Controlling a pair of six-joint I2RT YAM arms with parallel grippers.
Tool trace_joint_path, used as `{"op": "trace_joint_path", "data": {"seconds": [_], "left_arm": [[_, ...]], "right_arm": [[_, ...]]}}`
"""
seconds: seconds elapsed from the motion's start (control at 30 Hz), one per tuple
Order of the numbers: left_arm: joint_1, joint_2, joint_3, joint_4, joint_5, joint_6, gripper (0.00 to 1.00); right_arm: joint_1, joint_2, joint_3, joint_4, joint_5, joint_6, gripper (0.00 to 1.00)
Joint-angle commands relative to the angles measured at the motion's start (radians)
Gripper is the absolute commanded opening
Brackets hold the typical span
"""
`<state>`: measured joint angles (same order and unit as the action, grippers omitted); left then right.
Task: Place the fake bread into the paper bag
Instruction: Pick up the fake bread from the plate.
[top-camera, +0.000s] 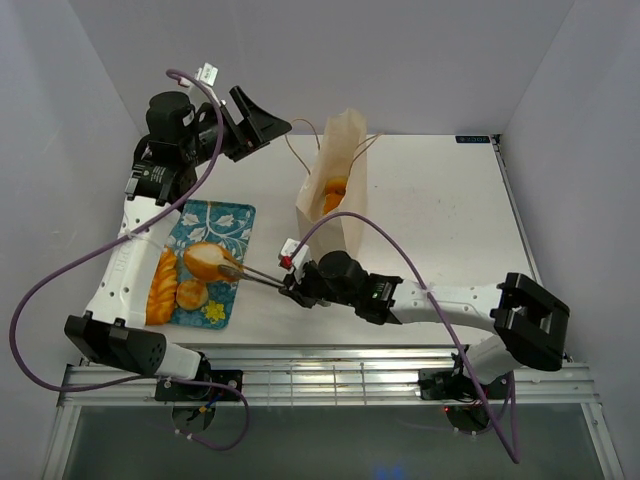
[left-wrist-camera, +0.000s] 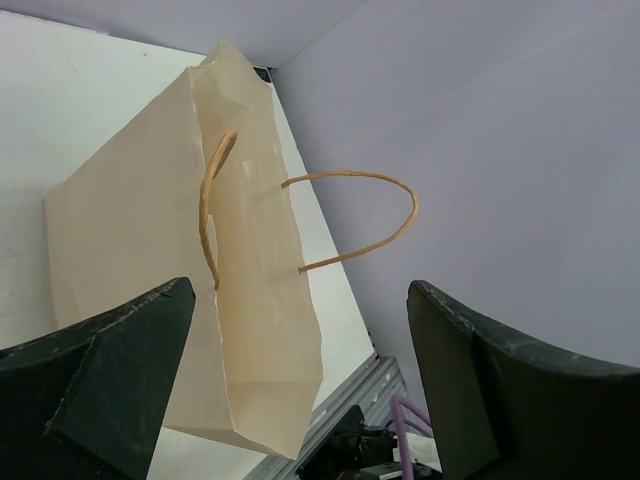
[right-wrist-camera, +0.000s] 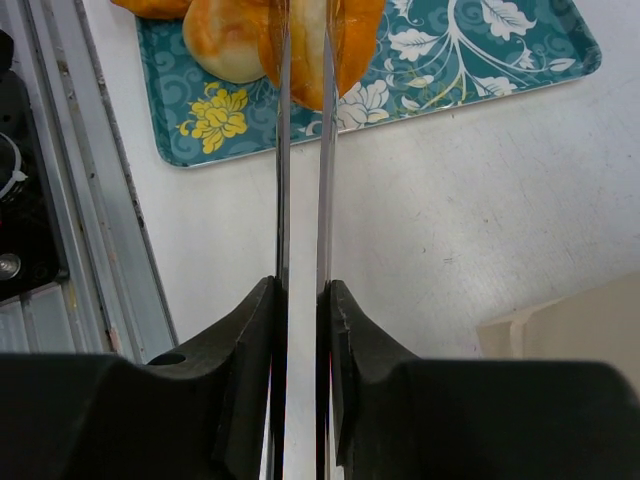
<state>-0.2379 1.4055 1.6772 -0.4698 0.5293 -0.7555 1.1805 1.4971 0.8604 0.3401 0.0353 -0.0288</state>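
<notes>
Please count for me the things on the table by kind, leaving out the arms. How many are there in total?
Teal tray: 1
Fake bread on that tray: 3
Paper bag: 1
Tongs: 1
Total: 6, plus more fake bread inside the bag, too hidden to count.

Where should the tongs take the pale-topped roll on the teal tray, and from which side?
Take the roll across its narrow width, probably from the right, as the tongs lie. It lies lengthwise toward them, with the small bun and braided loaf crowding its near and left sides.
</notes>
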Motion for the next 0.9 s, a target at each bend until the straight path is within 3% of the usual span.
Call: {"op": "trace_joint_path", "data": {"seconds": [0.0, 0.3, 0.57, 0.87], "left_arm": [[0.003, 0.039, 0.064, -0.056, -0.032, 0.031, 0.98], [0.012, 0.056, 0.162, -0.096, -0.144, 0.061, 0.98], [0.012, 0.136, 0.21, -0.095, -0.028, 0.051, 0.95], [0.014, 0.15, 0.187, -0.089, -0.077, 0.062, 0.95]], "right_arm": [[0.022, -0.116, -0.023, 0.028, 0.049, 0.017, 0.08], [0.024, -0.427, -0.092, -0.148, 0.138, 0.021, 0.08], [0.024, -0.67, -0.006, -0.439, 0.25, 0.023, 0.08], [0.024, -0.837, 0.095, -0.63, 0.301, 0.079, 0.08]]}}
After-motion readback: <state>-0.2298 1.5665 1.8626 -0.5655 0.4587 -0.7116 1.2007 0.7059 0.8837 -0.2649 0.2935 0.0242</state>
